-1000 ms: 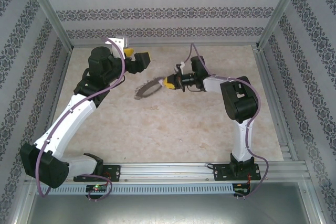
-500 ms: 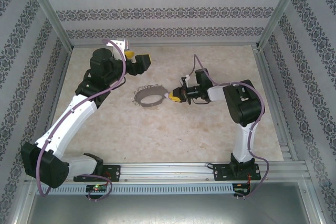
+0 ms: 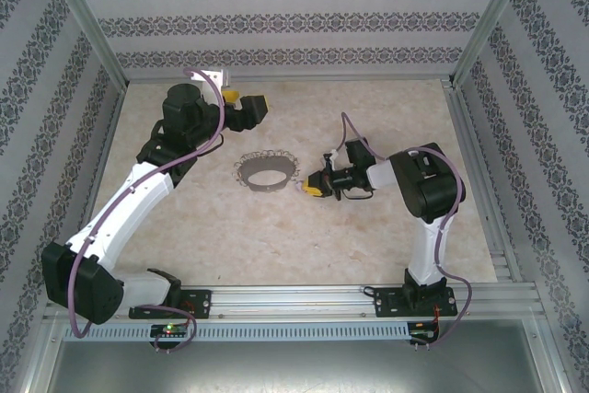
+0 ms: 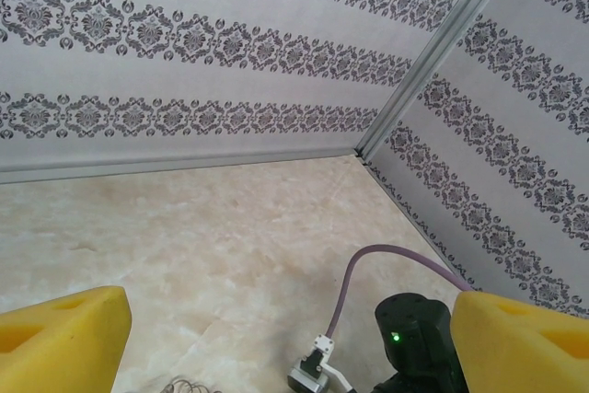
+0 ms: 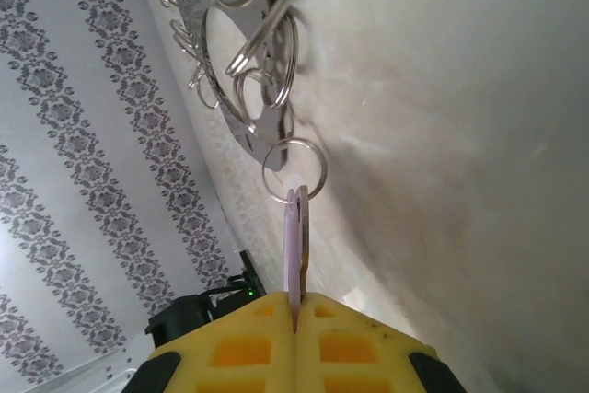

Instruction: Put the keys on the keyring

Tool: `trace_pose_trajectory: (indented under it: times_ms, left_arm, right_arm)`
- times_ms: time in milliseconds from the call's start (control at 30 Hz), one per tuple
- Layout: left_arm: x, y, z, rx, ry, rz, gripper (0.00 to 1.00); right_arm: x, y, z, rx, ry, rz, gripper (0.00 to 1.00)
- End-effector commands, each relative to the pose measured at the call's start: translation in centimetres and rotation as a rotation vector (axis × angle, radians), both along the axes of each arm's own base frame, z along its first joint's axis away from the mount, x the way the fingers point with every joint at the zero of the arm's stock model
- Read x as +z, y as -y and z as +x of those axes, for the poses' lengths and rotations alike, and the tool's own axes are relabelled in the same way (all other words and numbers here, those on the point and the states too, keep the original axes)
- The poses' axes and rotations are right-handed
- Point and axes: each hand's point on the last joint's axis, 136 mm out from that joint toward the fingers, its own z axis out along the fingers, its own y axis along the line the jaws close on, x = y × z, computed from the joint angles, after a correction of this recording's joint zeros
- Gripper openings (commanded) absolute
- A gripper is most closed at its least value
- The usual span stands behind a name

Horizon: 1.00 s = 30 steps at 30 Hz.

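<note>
Top view: keyring [image 3: 267, 172] is lying flat on the beige worktop [image 3: 276, 246], about mid-way between the two arms and a little toward the back. Small wire loops are fringing its rim.

Right claw [image 3: 311, 188] is sitting low over the worktop, just beside the keyring's right edge and pointing at it. In the right wrist view, the right claw [image 5: 294, 306] is showing its yellow pads [image 5: 359, 347] pressed together and pinching the key [image 5: 293, 246]. The key is a thin, pale flat piece seen edge-on, sticking out from between the pads toward the keyring [image 5: 250, 128]. A small ring [image 5: 294, 170] is touching the key's tip. Whether that ring is linking onto the hoop, cannot tell. More loops [image 5: 267, 71] are crowding the rim beyond it.

Left claw [image 3: 247, 109] is hanging raised near the back of the worktop, behind and left of the keyring, well apart from it. In the left wrist view, the left claw [image 4: 285, 342] is showing its yellow pads [image 4: 55, 342] spread wide with nothing between them. A few wire loops [image 4: 184, 384] are peeking in at the bottom edge of that view.
</note>
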Motion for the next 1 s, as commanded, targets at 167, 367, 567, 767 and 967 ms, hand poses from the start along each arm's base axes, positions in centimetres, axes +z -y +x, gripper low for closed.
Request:
trace_pose_trajectory:
  times_ms: [167, 367, 567, 767, 967]
  left_arm:
    - [0.9, 0.0, 0.7, -0.003, 0.028, -0.031, 0.91]
    - [1.1, 0.1, 0.7, -0.009, 0.03, -0.039, 0.91]
    - [1.3, 0.1, 0.6, -0.011, 0.031, -0.038, 0.93]
    - [1.9, -0.2, 0.2, -0.007, 0.038, -0.024, 1.0]
    - [2.0, -1.3, -0.3, 0.04, 0.038, 0.026, 1.0]
  right_arm:
    - [-0.1, 0.2, -1.5, 0.015, 0.03, -0.026, 0.01]
    - [-0.2, 0.7, -2.3, 0.007, 0.033, -0.047, 0.18]
    - [0.7, 1.8, -3.3, -0.01, 0.065, -0.077, 0.43]
    - [3.1, 3.8, -4.2, -0.053, 0.108, -0.074, 0.68]
    - [9.4, 7.0, -2.7, -0.132, 0.276, -0.1, 0.98]
